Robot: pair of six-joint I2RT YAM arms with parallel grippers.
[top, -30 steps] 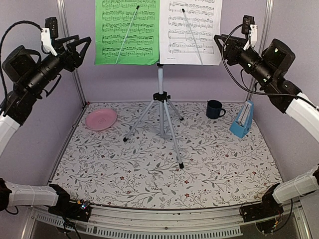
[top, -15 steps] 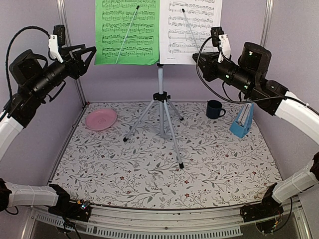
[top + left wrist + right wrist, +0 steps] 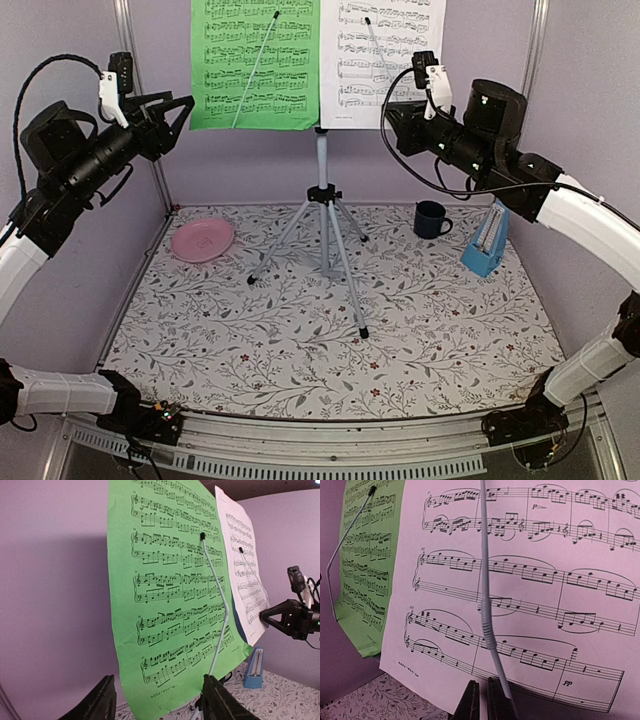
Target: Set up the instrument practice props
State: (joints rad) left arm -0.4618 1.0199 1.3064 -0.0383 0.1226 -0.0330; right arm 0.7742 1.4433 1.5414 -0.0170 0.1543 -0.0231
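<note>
The music stand (image 3: 322, 215) stands on its silver tripod at the back middle of the table. It holds a green page (image 3: 255, 65) and a white page (image 3: 385, 60), each under a thin wire retaining arm. The light-blue metronome (image 3: 487, 240) stands at the right. My left gripper (image 3: 180, 105) is open and empty, just left of the green page (image 3: 175, 595). My right gripper (image 3: 393, 118) is shut and empty at the white page's lower edge (image 3: 520, 605), its tips (image 3: 482, 700) beside the wire arm (image 3: 487, 630).
A dark blue mug (image 3: 431, 219) stands right of the tripod, next to the metronome. A pink plate (image 3: 202, 240) lies at the back left. The floral cloth (image 3: 330, 340) covers the table. Purple walls close in the back and both sides.
My right arm has swung left and forward, bringing its gripper up to the white page's lower edge. My left gripper has moved slightly right toward the green page.
</note>
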